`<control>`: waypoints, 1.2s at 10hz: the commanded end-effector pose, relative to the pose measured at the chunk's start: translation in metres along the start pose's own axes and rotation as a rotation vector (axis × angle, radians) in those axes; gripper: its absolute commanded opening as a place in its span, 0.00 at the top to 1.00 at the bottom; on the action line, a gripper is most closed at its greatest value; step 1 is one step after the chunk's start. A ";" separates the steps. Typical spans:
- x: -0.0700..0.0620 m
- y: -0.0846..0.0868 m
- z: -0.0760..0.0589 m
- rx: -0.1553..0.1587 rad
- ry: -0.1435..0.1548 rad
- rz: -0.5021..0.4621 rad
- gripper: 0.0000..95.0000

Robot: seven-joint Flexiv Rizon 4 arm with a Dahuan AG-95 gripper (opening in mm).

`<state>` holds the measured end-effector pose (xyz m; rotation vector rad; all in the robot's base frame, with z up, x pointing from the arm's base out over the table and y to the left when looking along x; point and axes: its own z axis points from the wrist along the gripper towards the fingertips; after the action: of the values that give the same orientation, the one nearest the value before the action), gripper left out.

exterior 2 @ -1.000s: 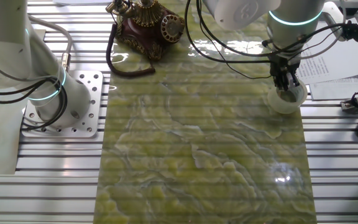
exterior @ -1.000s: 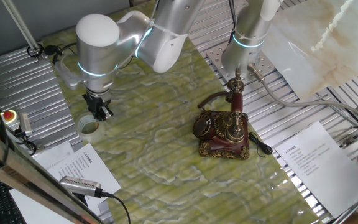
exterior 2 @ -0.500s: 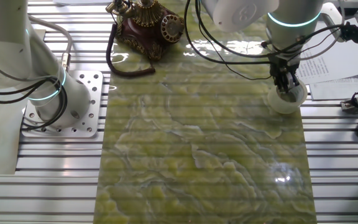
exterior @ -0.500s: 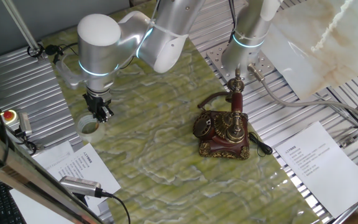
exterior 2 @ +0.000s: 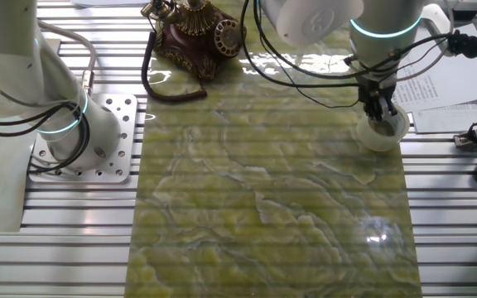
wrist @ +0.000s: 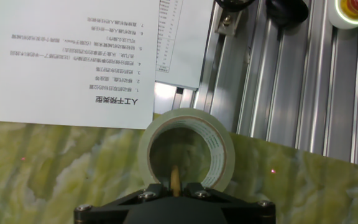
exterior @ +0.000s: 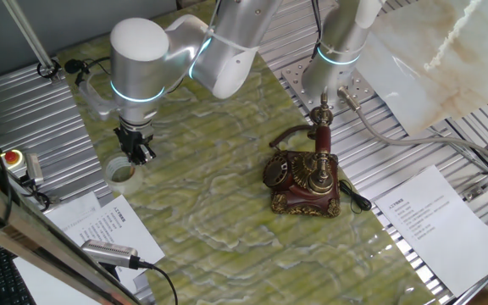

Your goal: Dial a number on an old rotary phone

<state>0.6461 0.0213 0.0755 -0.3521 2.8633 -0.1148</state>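
Note:
The old rotary phone (exterior: 304, 180) stands on the green marbled mat, dark red-brown with brass trim. Its round dial (exterior: 278, 173) faces the mat's middle, and the handset rests on the tall cradle. In the other fixed view the phone (exterior 2: 195, 30) sits at the top edge. My gripper (exterior: 140, 152) hangs far from it, at the mat's opposite edge. It hovers just above a clear tape roll (exterior: 121, 171). In the hand view the gripper (wrist: 174, 186) is shut on a thin tan stick (wrist: 174, 176) that points into the roll's hole.
The tape roll (wrist: 186, 149) lies at the mat's edge beside a printed sheet (wrist: 73, 59) and slotted aluminium rails (wrist: 278, 81). A second arm's base (exterior: 329, 72) stands behind the phone. The phone's black cord (exterior 2: 160, 83) loops onto the mat. Another printed sheet (exterior: 435, 212) lies right of the phone.
The arm has shifted slightly toward the mat's middle, but the gripper is still over the tape roll. The phone has not moved.

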 end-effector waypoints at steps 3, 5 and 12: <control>0.001 0.000 0.001 -0.004 -0.016 -0.009 0.80; 0.002 0.000 0.001 -0.004 -0.017 -0.008 0.80; 0.005 -0.001 0.003 -0.003 -0.023 -0.011 1.00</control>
<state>0.6425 0.0191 0.0713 -0.3670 2.8401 -0.1053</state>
